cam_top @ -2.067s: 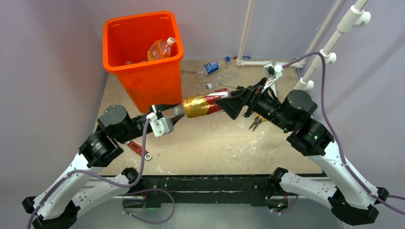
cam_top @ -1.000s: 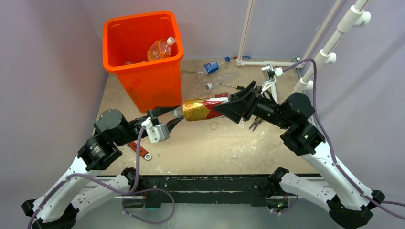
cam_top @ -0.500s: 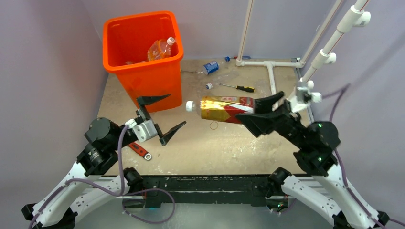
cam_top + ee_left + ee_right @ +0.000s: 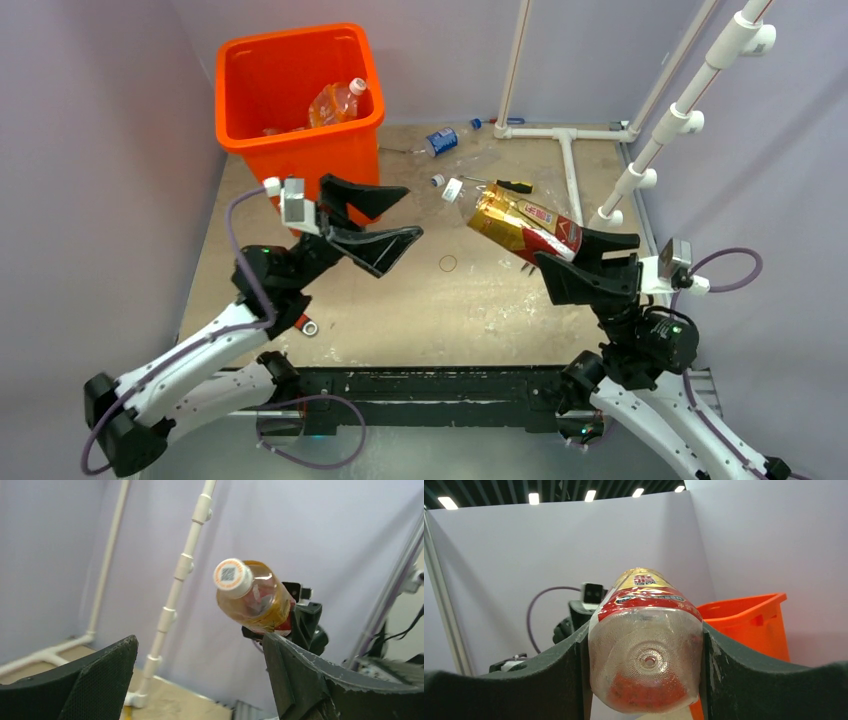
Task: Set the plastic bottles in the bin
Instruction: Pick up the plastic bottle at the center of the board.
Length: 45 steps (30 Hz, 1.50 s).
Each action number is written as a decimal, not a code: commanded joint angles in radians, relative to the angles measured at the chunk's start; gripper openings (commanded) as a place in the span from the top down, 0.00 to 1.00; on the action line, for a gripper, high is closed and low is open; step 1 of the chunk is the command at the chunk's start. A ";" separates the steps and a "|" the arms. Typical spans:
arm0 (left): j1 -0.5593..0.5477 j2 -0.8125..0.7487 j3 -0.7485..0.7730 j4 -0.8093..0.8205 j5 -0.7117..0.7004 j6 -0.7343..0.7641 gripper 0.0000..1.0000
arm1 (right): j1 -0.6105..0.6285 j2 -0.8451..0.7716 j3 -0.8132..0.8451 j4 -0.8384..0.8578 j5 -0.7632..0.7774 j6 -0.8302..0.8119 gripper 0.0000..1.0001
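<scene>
Robot lab cell: plain partition walls (image 4: 100,150), white PVC frame (image 4: 685,120), ceiling strip lights (image 4: 533,498).

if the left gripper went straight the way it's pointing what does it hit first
The left gripper would likely meet the white cap of the red-and-gold bottle held by the right gripper, though depth is unclear.

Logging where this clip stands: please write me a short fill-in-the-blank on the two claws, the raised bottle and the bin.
1. The right claw is shut on the ___ end of the red-and-gold bottle.
2. The left claw stands ___ with nothing in it.
3. Inside the bin lies a white-capped bottle tinted ___.

Missing words: base; open; orange.
</scene>
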 commanded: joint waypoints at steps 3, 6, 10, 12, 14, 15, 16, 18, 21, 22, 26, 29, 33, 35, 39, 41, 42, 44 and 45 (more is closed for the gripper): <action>-0.002 0.198 -0.040 0.641 -0.012 -0.560 0.07 | -0.002 -0.005 -0.020 0.220 0.049 -0.037 0.67; -0.002 0.246 -0.037 0.725 -0.040 -0.623 0.06 | -0.002 0.003 -0.035 0.247 0.059 -0.040 0.67; -0.002 0.274 -0.045 0.778 -0.087 -0.628 0.06 | -0.003 0.034 -0.050 0.274 0.047 -0.035 0.68; -0.001 0.291 -0.032 0.783 -0.090 -0.627 0.06 | -0.002 0.049 -0.066 0.299 0.045 -0.021 0.68; -0.005 0.317 -0.005 0.781 -0.084 -0.628 0.08 | -0.002 0.063 -0.083 0.334 0.047 -0.007 0.68; -0.010 0.331 0.009 0.783 -0.078 -0.627 0.09 | -0.002 0.076 -0.089 0.349 0.047 0.000 0.68; -0.012 0.343 0.024 0.779 -0.072 -0.626 0.10 | -0.001 0.088 -0.093 0.365 0.042 0.008 0.68; -0.017 0.359 0.051 0.735 -0.062 -0.614 0.12 | -0.001 0.112 -0.100 0.396 0.032 0.027 0.69; -0.026 0.373 0.077 0.670 -0.058 -0.595 0.15 | -0.002 0.143 -0.120 0.452 0.029 0.063 0.69; -0.028 0.377 0.077 0.670 -0.060 -0.592 0.16 | -0.001 0.150 -0.126 0.466 0.027 0.070 0.69; -0.035 0.394 0.083 0.672 -0.057 -0.589 0.24 | -0.001 0.171 -0.140 0.494 0.027 0.087 0.69; -0.044 0.416 0.098 0.677 -0.053 -0.604 0.37 | -0.001 0.177 -0.151 0.499 0.035 0.089 0.70; -0.083 0.438 0.109 0.697 -0.066 -0.581 0.40 | -0.001 0.180 -0.172 0.512 0.061 0.093 0.70; -0.100 0.443 0.117 0.693 -0.072 -0.561 0.44 | -0.001 0.182 -0.178 0.514 0.066 0.095 0.70; -0.113 0.449 0.127 0.683 -0.077 -0.535 0.53 | -0.001 0.176 -0.187 0.509 0.076 0.094 0.70; -0.119 0.451 0.126 0.682 -0.085 -0.525 0.54 | -0.001 0.172 -0.189 0.502 0.079 0.094 0.70; -0.121 0.452 0.126 0.683 -0.088 -0.520 0.57 | -0.001 0.172 -0.189 0.502 0.078 0.094 0.70; -0.125 0.455 0.127 0.686 -0.093 -0.510 0.66 | -0.001 0.172 -0.190 0.499 0.073 0.094 0.70; -0.126 0.458 0.131 0.686 -0.094 -0.505 0.72 | -0.001 0.172 -0.191 0.496 0.073 0.094 0.70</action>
